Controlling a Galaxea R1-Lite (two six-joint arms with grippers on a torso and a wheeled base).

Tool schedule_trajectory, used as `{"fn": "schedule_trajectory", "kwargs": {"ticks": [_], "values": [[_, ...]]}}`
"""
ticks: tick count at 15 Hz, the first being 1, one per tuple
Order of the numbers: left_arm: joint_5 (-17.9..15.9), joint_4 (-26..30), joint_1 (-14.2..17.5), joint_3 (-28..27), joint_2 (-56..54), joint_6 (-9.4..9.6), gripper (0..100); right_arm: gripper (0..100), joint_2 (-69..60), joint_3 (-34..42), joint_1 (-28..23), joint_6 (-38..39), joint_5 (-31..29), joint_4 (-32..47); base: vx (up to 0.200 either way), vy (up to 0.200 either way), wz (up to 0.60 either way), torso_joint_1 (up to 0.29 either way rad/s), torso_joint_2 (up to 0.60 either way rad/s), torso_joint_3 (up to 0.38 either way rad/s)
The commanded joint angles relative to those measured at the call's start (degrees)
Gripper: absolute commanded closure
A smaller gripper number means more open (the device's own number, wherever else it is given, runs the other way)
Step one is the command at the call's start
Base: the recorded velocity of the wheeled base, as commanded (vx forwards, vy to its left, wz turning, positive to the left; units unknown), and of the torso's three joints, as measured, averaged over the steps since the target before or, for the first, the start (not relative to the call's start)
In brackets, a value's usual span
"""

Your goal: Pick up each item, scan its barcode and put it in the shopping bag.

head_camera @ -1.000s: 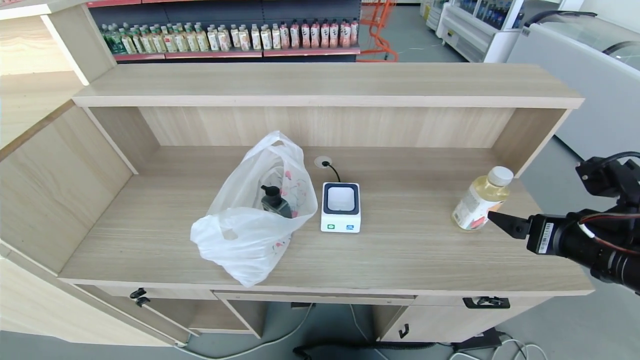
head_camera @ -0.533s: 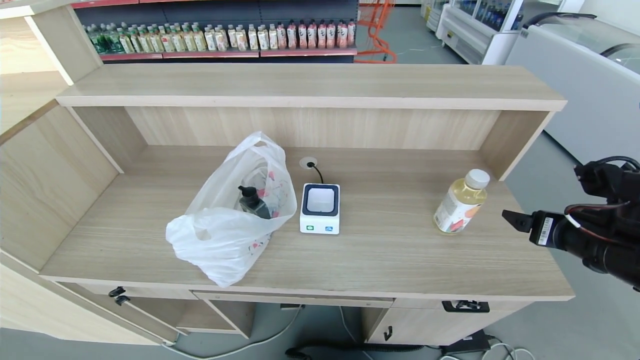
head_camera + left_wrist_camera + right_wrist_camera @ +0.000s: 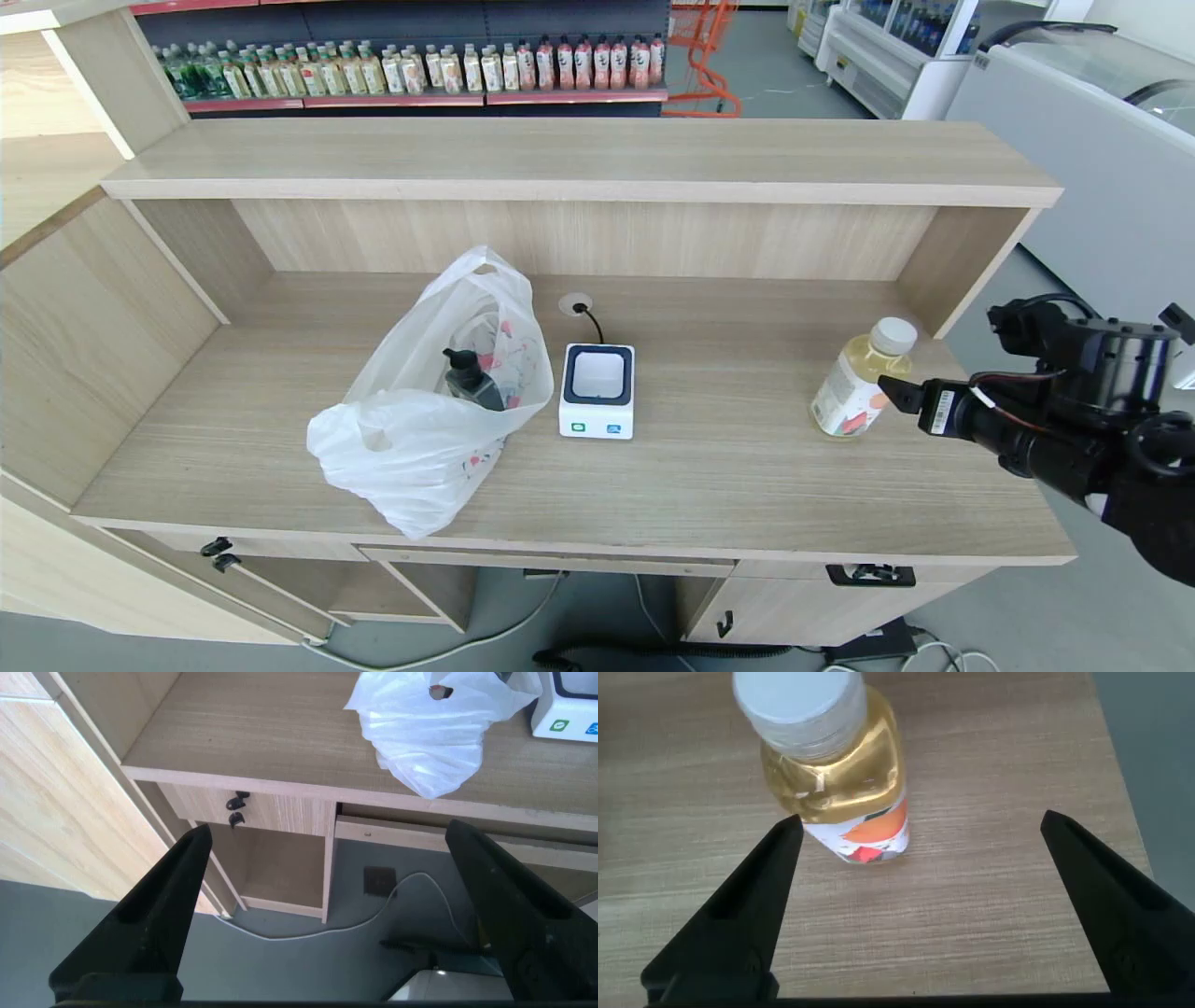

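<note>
– Right hand spread wide, empty. Where's the bottle?
– Upright at the worktop right end, just ahead of the fingers, off-centre toward one.

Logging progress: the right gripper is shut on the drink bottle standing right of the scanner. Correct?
No. The right gripper is open, fingers spread, not shut on the bottle, which stands right of the scanner; the right wrist view shows it.
</note>
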Motion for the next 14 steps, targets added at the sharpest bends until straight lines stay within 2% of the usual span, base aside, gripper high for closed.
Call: {"fn": "schedule_trajectory", "kwargs": {"ticks": [1, 9, 14], "values": [[0.0, 0.0, 0.0, 0.0, 0.1, -0.01, 0, 0, 5.4, -1.9, 1.7, -2.0, 1.0, -1.3, 0.0, 0.0, 0.0, 0.0, 0.0, 0.0], [0.0, 0.0, 0.0, 0.0, 0.1, -0.01, 0, 0, 12.6, -10.1, 5.6, -9.3, 1.0, -1.7, 0.0, 0.0, 0.0, 0.0, 0.0, 0.0], [0.0, 0.0, 0.0, 0.0, 0.0, -0.01, 0, 0, 18.0, -15.5, 6.4, -9.7, 1.0, -1.8, 0.0, 0.0, 0.0, 0.0, 0.0, 0.0]]}}
